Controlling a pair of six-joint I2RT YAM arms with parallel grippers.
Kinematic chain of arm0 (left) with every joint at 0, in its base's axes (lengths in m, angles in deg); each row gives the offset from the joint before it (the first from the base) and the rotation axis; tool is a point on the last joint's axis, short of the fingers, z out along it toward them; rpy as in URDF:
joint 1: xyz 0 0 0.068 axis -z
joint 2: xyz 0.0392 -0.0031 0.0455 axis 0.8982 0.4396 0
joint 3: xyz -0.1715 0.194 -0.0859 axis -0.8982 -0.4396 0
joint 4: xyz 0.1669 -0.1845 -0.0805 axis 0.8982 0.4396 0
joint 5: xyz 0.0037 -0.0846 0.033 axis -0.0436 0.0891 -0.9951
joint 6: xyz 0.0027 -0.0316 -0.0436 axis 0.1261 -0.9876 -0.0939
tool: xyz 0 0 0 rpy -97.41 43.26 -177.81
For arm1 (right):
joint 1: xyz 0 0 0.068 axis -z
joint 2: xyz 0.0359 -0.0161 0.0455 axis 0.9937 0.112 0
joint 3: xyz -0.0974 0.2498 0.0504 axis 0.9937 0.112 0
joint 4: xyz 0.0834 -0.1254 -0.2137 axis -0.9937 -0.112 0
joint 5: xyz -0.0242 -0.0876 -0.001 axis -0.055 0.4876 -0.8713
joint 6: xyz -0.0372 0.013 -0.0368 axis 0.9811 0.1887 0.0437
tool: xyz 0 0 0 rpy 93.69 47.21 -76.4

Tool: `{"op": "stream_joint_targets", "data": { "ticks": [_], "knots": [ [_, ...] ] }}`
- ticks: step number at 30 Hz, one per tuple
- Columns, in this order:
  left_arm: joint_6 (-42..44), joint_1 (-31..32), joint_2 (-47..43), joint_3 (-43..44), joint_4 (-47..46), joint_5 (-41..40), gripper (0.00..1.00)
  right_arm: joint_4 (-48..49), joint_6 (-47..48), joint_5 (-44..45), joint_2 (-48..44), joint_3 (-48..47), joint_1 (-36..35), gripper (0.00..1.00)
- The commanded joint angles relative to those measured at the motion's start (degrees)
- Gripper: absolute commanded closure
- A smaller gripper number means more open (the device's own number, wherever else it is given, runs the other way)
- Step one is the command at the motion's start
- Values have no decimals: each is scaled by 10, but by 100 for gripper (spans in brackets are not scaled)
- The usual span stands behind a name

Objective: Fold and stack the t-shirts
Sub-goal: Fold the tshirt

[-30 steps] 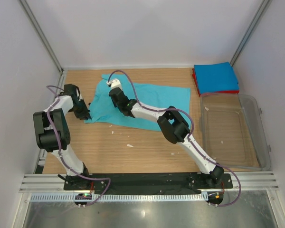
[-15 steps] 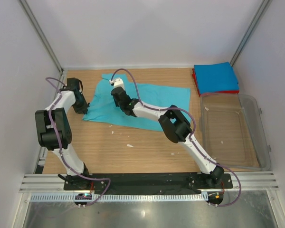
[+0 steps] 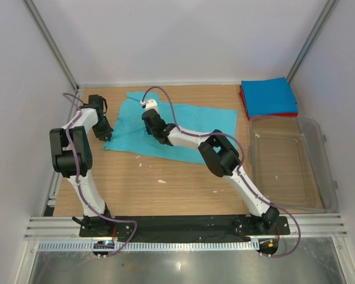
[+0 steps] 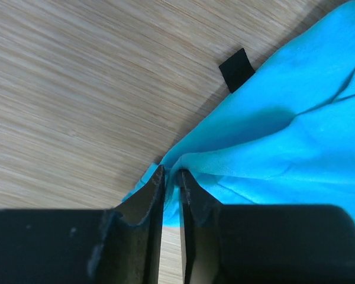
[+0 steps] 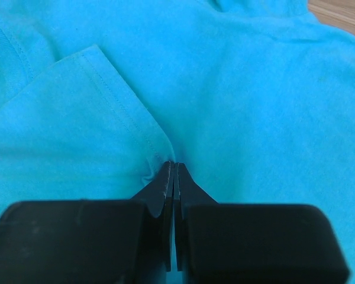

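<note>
Teal t-shirt [image 3: 186, 127] lies spread on table [image 3: 177, 183], upper-ctr of top view, long side slanting down to the right. L gripper [image 4: 171, 174] at shirt's left edge, jaws nearly together w/ just a thin slit, pinching the cloth rim; small black tag [image 4: 236, 70] on the hem beyond it. R gripper [image 5: 173, 168] on upper-left part of shirt, jaws pressed tight on a ridge of cloth beside a sleeve hem. Blue shirt [image 3: 267, 94], folded square, sits atop red shirt [image 3: 272, 115] in upper-right corner; clear tub [image 3: 322, 171] just below.
</note>
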Motion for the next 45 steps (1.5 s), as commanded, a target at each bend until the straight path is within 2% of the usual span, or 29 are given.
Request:
{"op": "stream_joint_targets", "data": {
  "ticks": [1, 3, 4, 8, 11, 13, 16, 20, 30, 35, 37, 38, 39, 41, 42, 45],
  "knots": [
    [-5, 9, 0, 41, 34, -37, 83, 4, -10, -19, -58, -5, 13, 95],
    [-8, 15, -1, 64, 50, -66, 75, -6, -16, -42, -74, -2, 20, 87],
    [-10, 16, -3, 71, 55, -70, 73, -7, -22, -48, -83, 2, 24, 78],
    [-35, 34, -26, 99, 60, -76, 69, -7, -25, -73, -118, 34, 27, 68],
    [-48, 45, -37, 98, 45, -23, 67, -16, -16, -120, -141, 63, 27, 61],
    [-75, 47, -47, 82, 12, 49, 67, -13, -12, -160, -153, 78, 27, 58],
    [-99, 53, -46, 43, -25, 99, 67, 2, -4, -215, -156, 92, 27, 54],
    [-110, 53, -17, 24, -25, 90, 68, -7, -13, -246, -136, 75, 27, 51],
    [-116, 53, 33, 10, 3, 0, 67, -86, -57, -177, -75, -1, 17, 47],
    [-119, 53, 36, 8, 7, -14, 67, -102, -64, -167, -66, -13, 15, 48],
    [-118, 53, 36, 9, 9, -23, 67, -99, -64, -165, -65, -14, 16, 54],
    [-118, 52, 36, 9, 11, -26, 67, -94, -65, -165, -64, -14, 15, 59],
    [-118, 53, 35, 8, 14, -29, 67, -90, -61, -165, -63, -13, 15, 70],
    [-118, 53, 35, 8, 16, -44, 66, -87, -56, -165, -62, -14, 16, 80],
    [-119, 53, 34, 8, 21, -50, 66, -86, -50, -164, -62, -14, 17, 89],
    [-120, 52, 33, 7, 24, -59, 65, -86, -49, -148, -62, -14, 20, 99]
  ]
}}
